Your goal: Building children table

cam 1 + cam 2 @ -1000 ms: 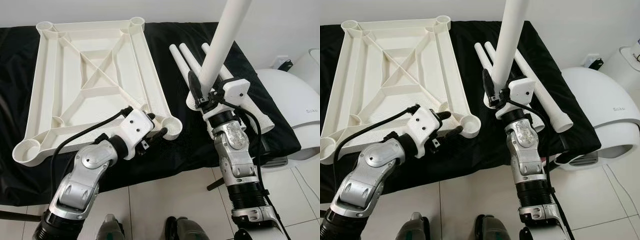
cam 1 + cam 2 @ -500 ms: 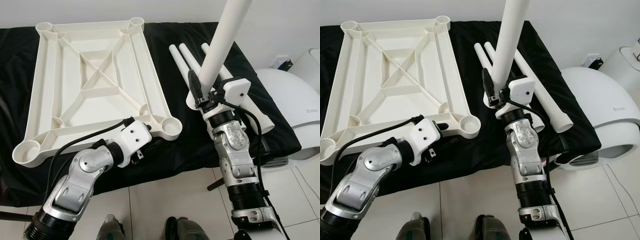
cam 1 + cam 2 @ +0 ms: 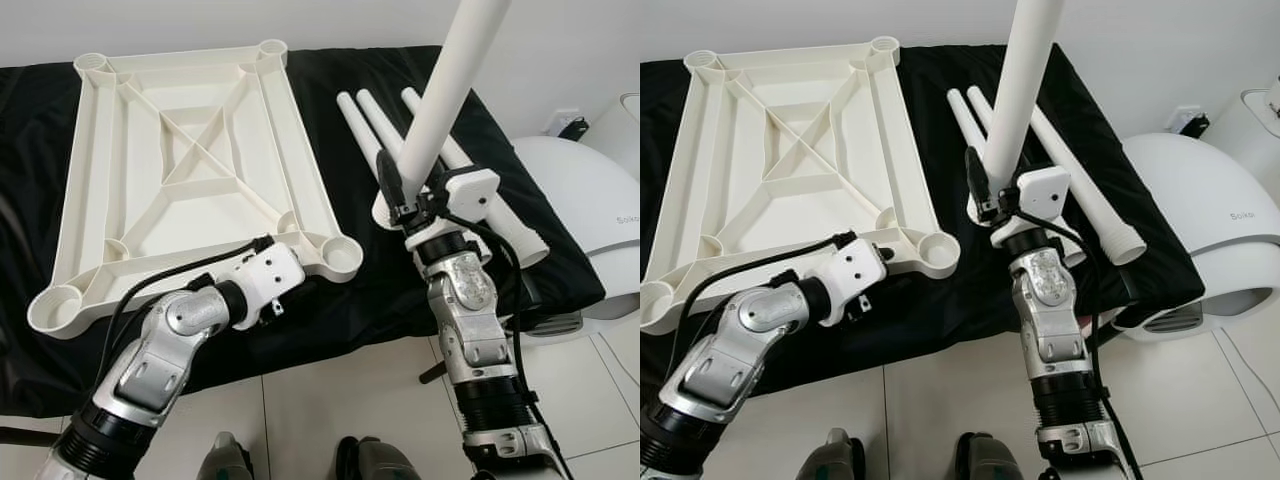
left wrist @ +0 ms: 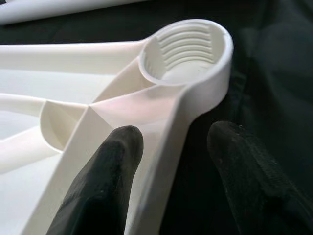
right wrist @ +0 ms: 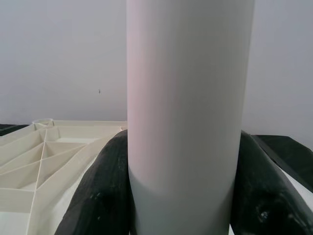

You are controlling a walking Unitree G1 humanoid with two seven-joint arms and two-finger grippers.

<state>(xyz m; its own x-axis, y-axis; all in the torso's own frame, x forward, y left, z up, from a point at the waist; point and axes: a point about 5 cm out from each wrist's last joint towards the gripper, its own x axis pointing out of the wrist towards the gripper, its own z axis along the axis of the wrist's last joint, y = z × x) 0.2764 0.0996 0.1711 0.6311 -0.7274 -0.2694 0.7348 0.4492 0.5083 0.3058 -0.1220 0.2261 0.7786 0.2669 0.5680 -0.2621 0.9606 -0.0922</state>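
The table top (image 3: 190, 170) is a cream-white plastic frame that lies upside down on a black cloth (image 3: 400, 280), with diagonal ribs crossing in the middle and a round socket at each corner. The socket (image 4: 186, 49) closest to the left gripper (image 4: 173, 161) has thread-like ridges inside its wall. The left gripper is at this near corner, its two black fingers (image 4: 105, 181) spread apart, one resting over the inner side of the frame's edge and the other over the black cloth on the outer side, so that the rim passes between them; I cannot tell if they touch it. The socket is just ahead of the fingertips. The right gripper (image 3: 1002, 205) is clamped on a white table leg (image 3: 1025, 80), a smooth round tube that it holds nearly upright, leaning a little away from the table top. In the right wrist view the leg (image 5: 188, 122) stands between both black fingers (image 5: 102, 196), which press on its sides. Just behind this gripper three more legs (image 3: 470, 180) lie side by side on the cloth, and one of them has a ridged collar at its end. To the gripper's right stands a white rounded appliance (image 3: 1210, 230) on the tiled floor (image 3: 600, 400).
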